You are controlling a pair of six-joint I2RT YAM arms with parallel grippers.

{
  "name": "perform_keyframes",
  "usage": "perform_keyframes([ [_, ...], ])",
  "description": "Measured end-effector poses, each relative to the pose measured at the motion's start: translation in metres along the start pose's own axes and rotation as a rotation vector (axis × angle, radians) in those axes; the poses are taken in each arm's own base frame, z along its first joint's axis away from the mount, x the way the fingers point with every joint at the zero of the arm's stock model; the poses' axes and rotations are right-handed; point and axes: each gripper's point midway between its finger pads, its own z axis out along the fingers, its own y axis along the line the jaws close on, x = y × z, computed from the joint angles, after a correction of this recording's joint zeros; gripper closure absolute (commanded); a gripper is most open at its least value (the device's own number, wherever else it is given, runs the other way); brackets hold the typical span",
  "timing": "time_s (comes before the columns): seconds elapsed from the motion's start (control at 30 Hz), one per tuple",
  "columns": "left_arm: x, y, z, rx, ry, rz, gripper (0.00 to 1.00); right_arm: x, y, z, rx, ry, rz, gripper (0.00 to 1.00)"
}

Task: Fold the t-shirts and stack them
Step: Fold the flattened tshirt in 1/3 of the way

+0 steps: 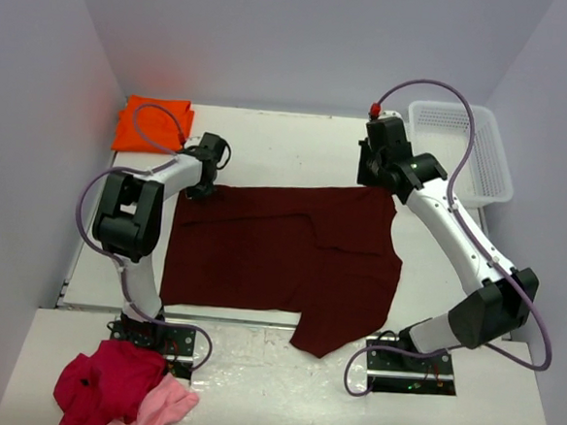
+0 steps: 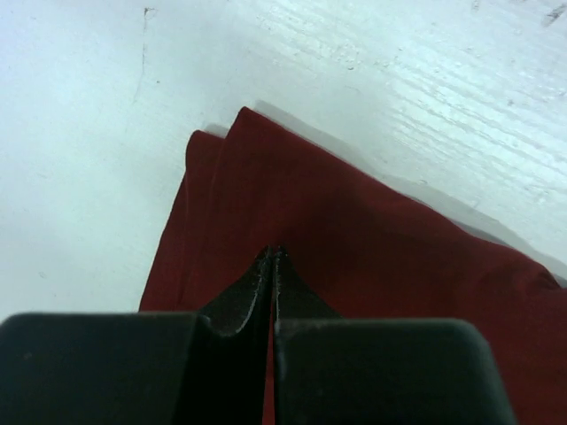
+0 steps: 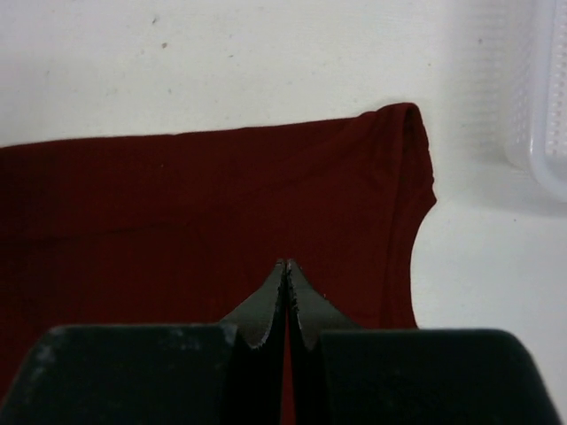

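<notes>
The maroon t-shirt (image 1: 280, 256) lies spread across the middle of the worktop (image 1: 269, 143). The orange t-shirt (image 1: 152, 123) sits folded in the far left corner. The left fingers (image 2: 262, 279) and right fingers (image 3: 276, 288) are pressed shut, one over each far corner of the maroon t-shirt.

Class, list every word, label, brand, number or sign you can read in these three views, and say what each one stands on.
No readable text in any view.
The large dark maroon cloth t-shirt, the folded bright orange cloth t-shirt and the white plastic mesh basket are plain.
The white-and-black left arm and right arm show no legible marking; any would be too small to read.
</notes>
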Motion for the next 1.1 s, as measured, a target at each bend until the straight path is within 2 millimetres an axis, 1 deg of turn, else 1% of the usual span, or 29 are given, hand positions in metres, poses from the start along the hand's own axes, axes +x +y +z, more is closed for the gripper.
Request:
perform_keyframes([
  [0.07,0.001,0.002,0.004,-0.009,0.009,0.004,1.00,0.010,0.006,-0.008,-0.019,0.001,-0.011,1.00],
  [0.17,-0.001,0.002,0.011,-0.017,0.019,0.005,1.00,0.027,0.007,-0.013,-0.031,0.017,-0.018,1.00],
  [0.23,-0.001,0.000,0.016,-0.016,0.028,0.004,1.00,0.034,0.006,-0.018,-0.036,0.021,-0.018,1.00],
  [0.4,-0.008,-0.007,0.022,-0.012,0.031,0.008,1.00,0.033,0.003,-0.033,-0.047,-0.013,-0.012,1.00],
  [0.5,-0.013,-0.010,0.025,-0.010,0.025,0.012,1.00,0.032,0.001,-0.036,-0.042,-0.022,-0.010,1.00],
  [0.63,-0.020,-0.009,0.030,-0.008,0.025,0.000,1.00,0.040,-0.004,-0.032,-0.020,-0.002,-0.018,1.00],
  [0.8,-0.031,-0.001,0.038,-0.008,0.021,-0.040,1.00,0.045,-0.005,-0.024,0.000,0.020,-0.027,1.00],
  [0.97,-0.039,0.011,0.047,-0.013,0.020,-0.081,1.00,0.059,-0.003,-0.002,0.024,0.085,-0.049,1.00],
  [1.1,-0.046,0.013,0.052,-0.014,0.019,-0.083,1.00,0.070,-0.002,0.013,0.042,0.135,-0.067,1.00],
])
